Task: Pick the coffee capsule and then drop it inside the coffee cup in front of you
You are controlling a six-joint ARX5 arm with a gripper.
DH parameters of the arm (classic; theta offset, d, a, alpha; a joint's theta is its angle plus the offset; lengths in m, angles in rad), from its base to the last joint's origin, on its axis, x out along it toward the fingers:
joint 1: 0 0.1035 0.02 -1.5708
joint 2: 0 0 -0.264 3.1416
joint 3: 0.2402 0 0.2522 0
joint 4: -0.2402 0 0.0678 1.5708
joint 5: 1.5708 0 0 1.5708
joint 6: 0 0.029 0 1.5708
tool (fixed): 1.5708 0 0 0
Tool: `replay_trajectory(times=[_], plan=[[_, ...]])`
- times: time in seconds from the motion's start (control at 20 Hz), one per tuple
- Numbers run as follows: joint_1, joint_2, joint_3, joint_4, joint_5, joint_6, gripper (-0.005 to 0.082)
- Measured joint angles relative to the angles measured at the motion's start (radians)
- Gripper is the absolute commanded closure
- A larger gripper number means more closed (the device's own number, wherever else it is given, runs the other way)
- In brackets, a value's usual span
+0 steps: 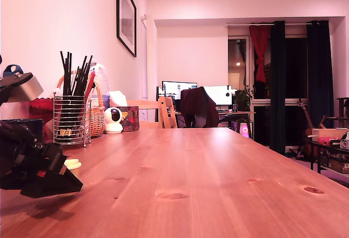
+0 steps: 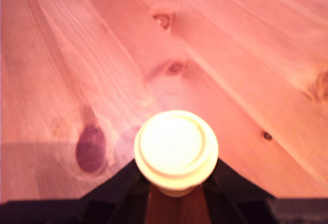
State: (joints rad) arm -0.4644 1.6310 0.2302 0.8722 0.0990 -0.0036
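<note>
End effector low on the table at the coffee capsule.

In the exterior view the black end effector (image 1: 65, 179) sits low over the wooden table (image 1: 207, 183) at that view's left, with the pale coffee capsule (image 1: 72, 164) just beyond its tip. The wrist view shows the cream, round capsule (image 2: 176, 149) between the dark fingers (image 2: 115, 193), which flank it closely; whether they press it I cannot tell. A wire holder of black sticks (image 1: 72, 119) stands behind.

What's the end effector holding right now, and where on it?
Cannot be told. The coffee capsule sits between the end effector fingers at its lower body, on the table; whether they clamp it isn't visible.
</note>
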Motion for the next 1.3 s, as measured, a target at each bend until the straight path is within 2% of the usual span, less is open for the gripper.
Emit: replay_trajectory(times=[0.15,0.3,0.45,0.6,0.8,1.0,1.3], plan=[[0.0,-0.016,0.0,-0.031,0.0,0.0,0.0622],[0.0,-0.098,0.001,-0.073,-0.005,0.0,0.0622],[0.001,-0.192,0.002,-0.134,-0.056,0.0,0.0622],[0.029,-0.278,0.003,-0.206,-0.075,0.0,0.0622],[0.117,-0.381,0.003,-0.283,-0.079,0.0,0.0622],[0.225,-0.452,0.003,-0.326,-0.064,-0.043,0.0622],[0.382,-0.48,0.003,-0.333,0.018,-0.072,0.0622]])
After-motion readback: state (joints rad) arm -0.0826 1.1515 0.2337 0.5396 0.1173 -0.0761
